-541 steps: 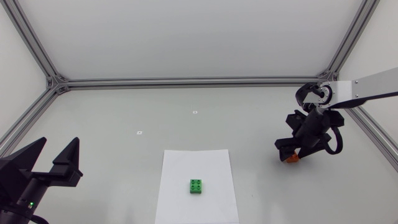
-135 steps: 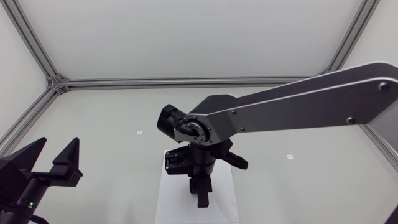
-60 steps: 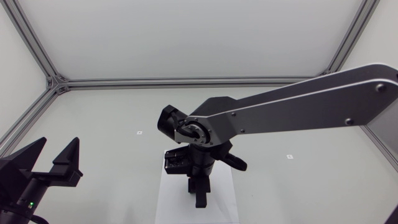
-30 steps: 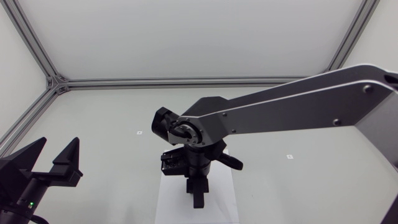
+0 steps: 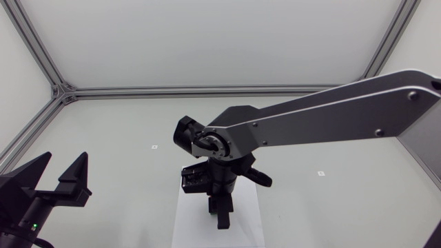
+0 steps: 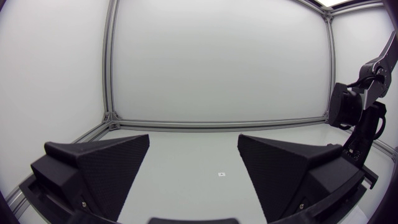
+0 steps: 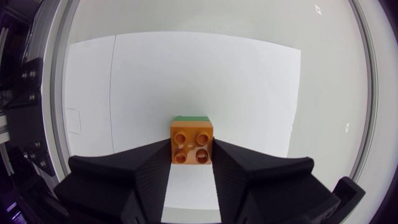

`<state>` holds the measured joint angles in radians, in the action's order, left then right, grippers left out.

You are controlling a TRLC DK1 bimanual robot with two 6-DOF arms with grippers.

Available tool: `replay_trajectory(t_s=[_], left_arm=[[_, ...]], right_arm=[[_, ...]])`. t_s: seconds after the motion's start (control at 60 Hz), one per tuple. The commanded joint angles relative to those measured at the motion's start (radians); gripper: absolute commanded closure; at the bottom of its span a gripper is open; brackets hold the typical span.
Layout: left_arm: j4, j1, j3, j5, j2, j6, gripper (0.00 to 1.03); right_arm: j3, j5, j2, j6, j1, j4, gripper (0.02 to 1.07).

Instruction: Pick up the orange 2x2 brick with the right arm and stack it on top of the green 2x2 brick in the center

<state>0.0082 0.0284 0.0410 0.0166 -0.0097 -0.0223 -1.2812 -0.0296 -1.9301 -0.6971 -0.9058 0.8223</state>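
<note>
**As orange brick sits over green, release is outstanding**

Since inspection runs from the near edge outward, the left gripper (image 5: 65, 162) is taken first. It is parked at about 8 o'clock on the table (image 5: 331, 138), its two wedge fingers spread wide with nothing between them, exactly as it was nine seconds ago.

Next out is the white paper sheet (image 7: 249, 81), at roughly 6 o'clock from the table's middle. The right gripper (image 5: 221, 212) points down over it, and its arm enters from 2 o'clock and crosses the centre. In the right wrist view both fingers press the orange 2x2 brick (image 7: 192, 143) from opposite sides, studs up, so the grip is firm. A thin edge of the green 2x2 brick (image 7: 191, 117) shows directly beneath it on the side ahead of the fingers.

Change noted: nine seconds ago the right arm stood at 3 o'clock with the orange brick low at its fingertips, and the green brick lay uncovered on the sheet. Within the last two seconds the wrist has only made small adjustments above that spot, edging slightly toward 3 o'clock in the final half second.

Assessment: transport is complete and the bricks look aligned. Whether the studs are fully seated cannot be determined. What is judged to remain is pressing down, opening the fingers and withdrawing.

Farther out, two small white markers (image 5: 154, 147) lie on the table at 10 and 3 o'clock.
</note>
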Motion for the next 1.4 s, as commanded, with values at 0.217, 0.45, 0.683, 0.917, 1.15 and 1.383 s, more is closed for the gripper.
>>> replay_trajectory(t_s=[0.217,0.45,0.683,0.917,1.15,1.383], left_arm=[[-0.011,-0.001,-0.041,-0.003,-0.006,0.005,0.04],[-0.011,-0.001,-0.041,-0.003,-0.006,0.005,0.04],[-0.011,-0.001,-0.041,-0.003,-0.006,0.005,0.04],[-0.011,-0.001,-0.041,-0.003,-0.006,0.005,0.04],[-0.011,-0.001,-0.041,-0.003,-0.006,0.005,0.04],[-0.011,-0.001,-0.041,-0.003,-0.006,0.005,0.04]], right_arm=[[0.066,-0.029,-0.101,-0.021,0.015,0.001,1.01],[0.085,-0.038,-0.118,-0.019,0.015,-0.034,1.01],[0.066,-0.033,-0.056,-0.016,0.012,0.017,1.01],[0.049,-0.029,-0.009,-0.013,0.012,0.061,1.01],[0.04,-0.03,-0.003,-0.005,0.012,0.063,1.01],[0.017,-0.029,-0.018,0.015,0.007,0.044,1.01]])
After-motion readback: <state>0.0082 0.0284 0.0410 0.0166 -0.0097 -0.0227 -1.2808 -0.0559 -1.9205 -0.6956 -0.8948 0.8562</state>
